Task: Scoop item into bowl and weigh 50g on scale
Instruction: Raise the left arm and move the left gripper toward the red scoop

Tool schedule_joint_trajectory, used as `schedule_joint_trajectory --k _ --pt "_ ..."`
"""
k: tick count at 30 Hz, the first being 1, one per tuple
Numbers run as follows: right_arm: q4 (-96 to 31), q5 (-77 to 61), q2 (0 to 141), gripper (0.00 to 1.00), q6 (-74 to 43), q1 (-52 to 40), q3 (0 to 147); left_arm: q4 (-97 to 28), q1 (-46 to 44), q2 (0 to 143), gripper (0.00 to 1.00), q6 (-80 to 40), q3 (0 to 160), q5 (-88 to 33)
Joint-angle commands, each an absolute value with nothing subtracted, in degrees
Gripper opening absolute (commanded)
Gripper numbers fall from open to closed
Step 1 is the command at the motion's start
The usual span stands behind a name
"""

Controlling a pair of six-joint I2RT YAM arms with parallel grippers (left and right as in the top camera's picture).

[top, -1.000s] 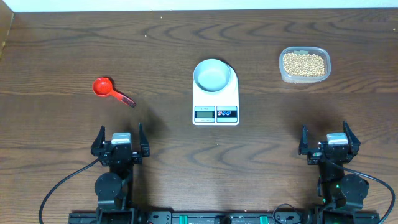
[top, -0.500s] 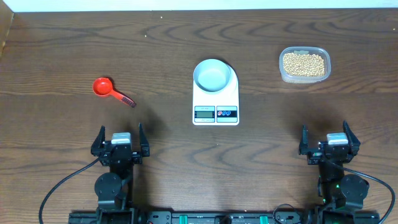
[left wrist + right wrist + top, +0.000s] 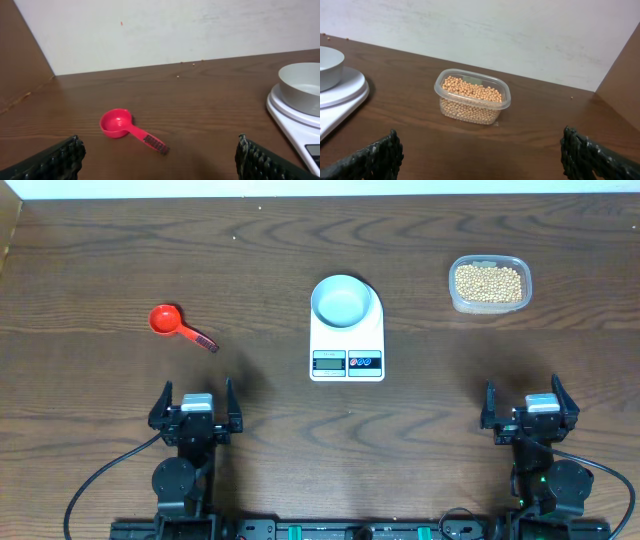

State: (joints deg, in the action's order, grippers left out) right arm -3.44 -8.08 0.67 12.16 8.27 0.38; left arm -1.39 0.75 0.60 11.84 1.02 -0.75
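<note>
The left wrist view is catching the red scoop point(image 3: 116, 123), the right wrist view the tub point(image 3: 505, 102) of beans point(image 3: 471, 90) instead, left jaws and right jaws gaping wide, empty.

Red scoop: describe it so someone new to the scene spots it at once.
On the dark wooden table, find the white scale in the middle and look left of it. The scoop lies alone on the wood there, a small round cup with a short dark-tipped handle. It is the only bright red thing: the bowl is pale grey-blue, the bean tub clear.
</note>
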Motion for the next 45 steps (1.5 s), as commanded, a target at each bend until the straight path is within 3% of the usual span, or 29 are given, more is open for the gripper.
schedule_joint_trajectory --k 1,9,32,45 --pt "-3.7 -8.1 0.3 0.99 12.3 7.8 0.3 -3.7 1.1 0.3 0.98 10.0 0.5 -2.4" --pt "-3.7 -8.1 0.3 0.99 12.3 7.8 0.3 -4.1 1.1 3.6 0.98 8.9 3.5 -4.2" --pt "-3.7 -8.1 0.3 0.99 12.3 7.8 0.3 -4.4 1.1 32.2 0.98 7.2 21.8 -8.8" --pt "-3.7 -8.1 0.3 0.99 12.3 7.8 0.3 -15.1 1.1 36.7 0.98 5.2 30.9 -11.4"
